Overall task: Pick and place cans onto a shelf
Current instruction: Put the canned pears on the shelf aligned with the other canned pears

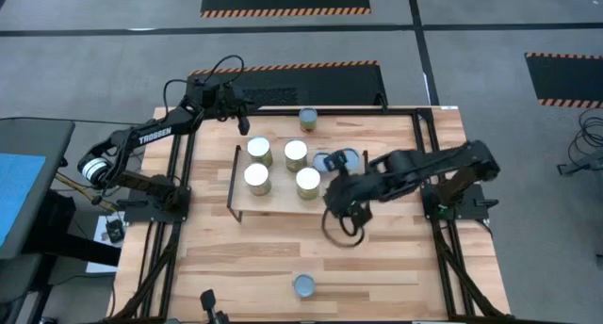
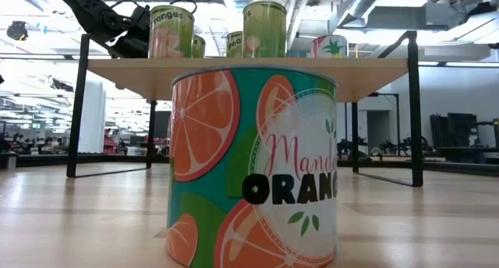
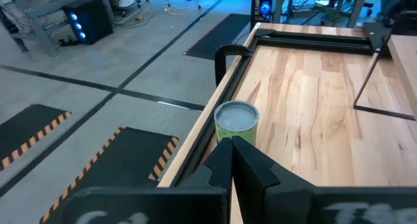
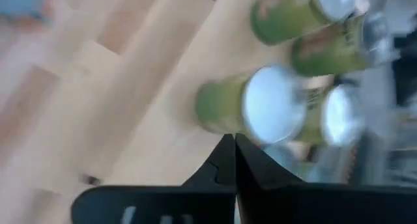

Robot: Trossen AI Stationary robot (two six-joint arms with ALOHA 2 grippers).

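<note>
The shelf [image 1: 283, 200] stands mid-table with several cans upright on it, such as a green one [image 1: 308, 182] and a blue-topped one [image 1: 343, 158]. My right gripper [image 1: 332, 198] hovers shut and empty over the shelf's right part. In its wrist view the closest green can [image 4: 260, 107] lies just beyond the fingertips [image 4: 233, 146]. My left gripper [image 1: 243, 126] waits shut near the far left. One can [image 3: 236, 122] stands on the table at the far edge, ahead of it. Another can [image 1: 303, 285] with an orange label [image 2: 253, 163] stands near the front edge.
Black frame rails [image 1: 179, 220] run along the table's left and right sides. The shelf's thin black legs [image 2: 78, 104] rise from the tabletop. Bare wood [image 1: 283, 249] lies between the shelf and the front can.
</note>
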